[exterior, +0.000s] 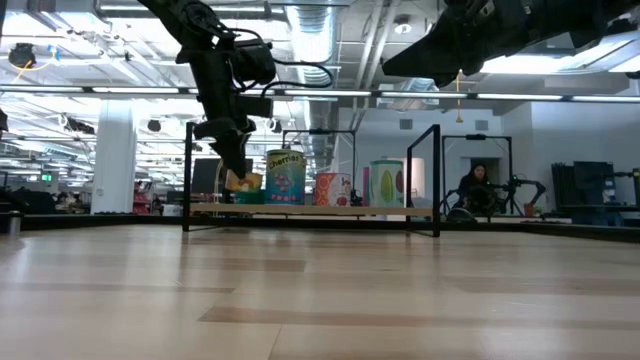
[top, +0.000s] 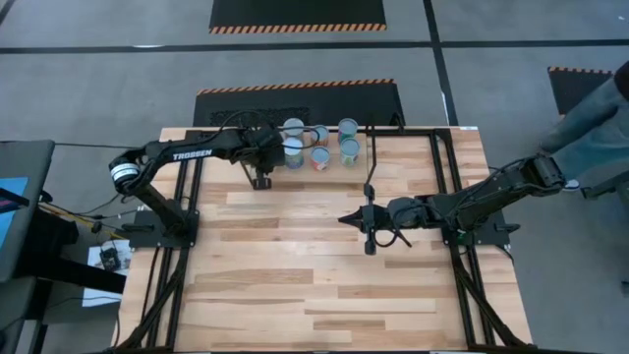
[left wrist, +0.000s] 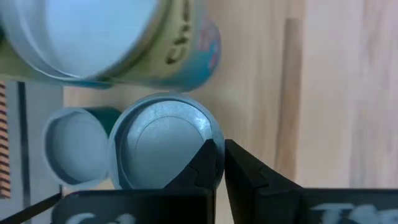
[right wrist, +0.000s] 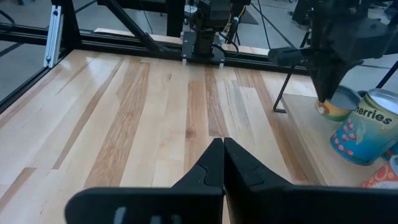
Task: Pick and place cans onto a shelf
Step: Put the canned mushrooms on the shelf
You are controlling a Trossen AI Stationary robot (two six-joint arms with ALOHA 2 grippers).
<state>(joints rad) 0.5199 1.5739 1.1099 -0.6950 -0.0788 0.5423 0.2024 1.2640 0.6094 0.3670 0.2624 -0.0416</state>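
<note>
Cans [top: 319, 144] grouped upright on shelf [top: 393, 147], just beside left gripper [top: 261, 181]; fingers pressed together, empty. Right gripper [top: 344, 219] well apart, likewise closed on nothing. Risk: closed fingers nudging nearest tin [left wrist: 163, 148], toppling neighbours.

One camera is looking straight down on the whole tabletop [top: 324, 265]; another is looking level across it. Each wrist camera is peering past its own claw, both sharing the cans [left wrist: 165, 146].
</note>
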